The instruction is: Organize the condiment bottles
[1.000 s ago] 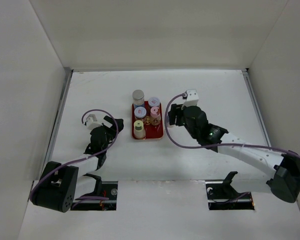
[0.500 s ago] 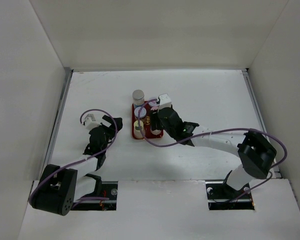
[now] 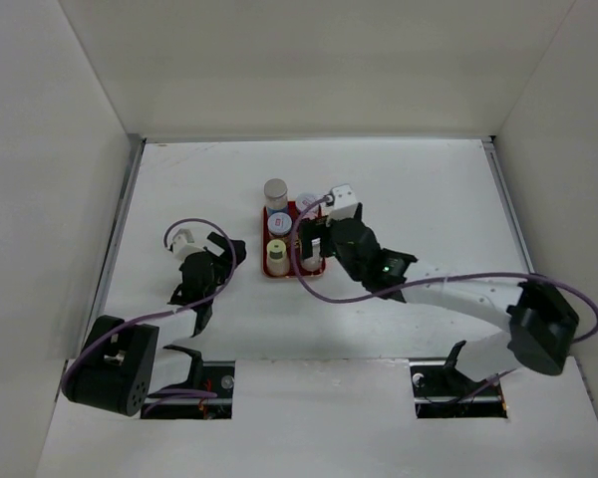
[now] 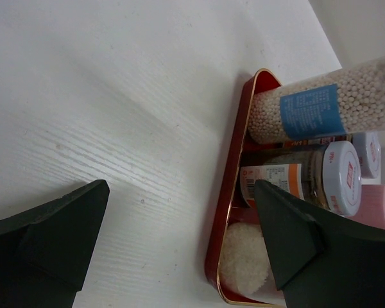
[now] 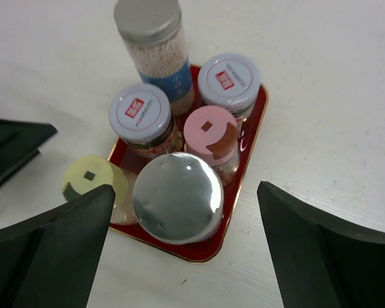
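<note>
Six condiment bottles stand in a dark-red tray point(image 5: 249, 172). They are a tall blue-label jar point(image 5: 155, 48), two white-capped jars point(image 5: 230, 77) point(image 5: 140, 109), a pink-capped one point(image 5: 209, 130), a cream-capped one point(image 5: 94, 183) and a wide silver-capped jar point(image 5: 178, 196) at the near right corner. My right gripper point(image 5: 186, 189) hangs open just above the silver cap, fingers well apart on either side and touching nothing. My left gripper point(image 4: 179, 186) is open too, low over the table left of the tray point(image 4: 234, 186), facing the tall jar point(image 4: 321, 109) and the cream jar point(image 4: 244, 256).
From above, the tray point(image 3: 285, 273) lies mid-table with the right gripper point(image 3: 315, 249) over its right side and the left gripper point(image 3: 224, 251) a little to its left. White walls enclose the table on the left, the back and the right.
My right arm swung left from beside the tray to over it, then opened, leaving the silver-capped jar standing in the tray. The left arm barely moved.
</note>
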Robot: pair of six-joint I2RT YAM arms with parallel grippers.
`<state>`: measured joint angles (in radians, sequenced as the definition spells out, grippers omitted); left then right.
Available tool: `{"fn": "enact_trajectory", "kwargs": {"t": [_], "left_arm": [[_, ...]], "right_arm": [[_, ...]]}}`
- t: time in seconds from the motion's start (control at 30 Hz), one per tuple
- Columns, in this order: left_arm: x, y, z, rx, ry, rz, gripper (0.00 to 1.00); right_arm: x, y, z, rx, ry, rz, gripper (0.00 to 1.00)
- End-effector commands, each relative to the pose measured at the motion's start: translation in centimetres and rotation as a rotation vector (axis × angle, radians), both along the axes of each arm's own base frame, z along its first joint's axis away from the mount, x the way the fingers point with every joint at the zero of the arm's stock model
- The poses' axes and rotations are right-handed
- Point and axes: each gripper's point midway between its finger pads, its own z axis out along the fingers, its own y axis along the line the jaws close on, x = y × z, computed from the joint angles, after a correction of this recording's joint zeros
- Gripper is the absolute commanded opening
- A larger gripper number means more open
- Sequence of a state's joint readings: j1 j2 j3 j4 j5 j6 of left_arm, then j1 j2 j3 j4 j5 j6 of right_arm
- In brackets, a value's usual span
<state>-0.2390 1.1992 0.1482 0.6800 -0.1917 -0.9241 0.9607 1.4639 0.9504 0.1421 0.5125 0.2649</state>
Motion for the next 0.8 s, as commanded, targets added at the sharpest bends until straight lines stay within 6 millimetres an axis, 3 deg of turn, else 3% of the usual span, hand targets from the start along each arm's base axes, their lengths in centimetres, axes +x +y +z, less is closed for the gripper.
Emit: {"fn": "enact_trajectory", "kwargs": {"t": [0.0,0.13,0.23,0.37,0.57,0.67,0.77], "left_arm": [[1.3,-0.2,1.9,0.008,-0.034,0.005,1.0],[1.2,0.0,1.9,0.033,0.015,0.015,1.0],[1.2,-0.3,1.7,0.053,0.068,-0.001,1.0],[0.5,-0.6,1.2,0.06,0.152,-0.022,1.0],[0.7,-0.4,2.0,0.051,0.153,-0.01,1.0],[0.7,-0.2,1.8,0.066,0.181,-0.011,1.0],[0.1,0.9,0.3,0.101,0.253,0.004,1.0]], "right_arm": [[0.5,-4.0,6.4,0.178,-0.149,-0.122,1.0],[1.2,-10.5,6.9,0.256,-0.233,-0.302,1.0],[1.9,-15.5,6.1,0.327,-0.277,-0.447,1.0],[2.8,-19.8,4.4,0.35,-0.291,-0.565,1.0],[3.4,-21.5,1.3,0.35,-0.262,-0.633,1.0],[3.8,-20.8,0.4,0.316,-0.237,-0.614,1.0],[4.5,-19.8,-0.5,0.253,-0.205,-0.583,1.0]]}}
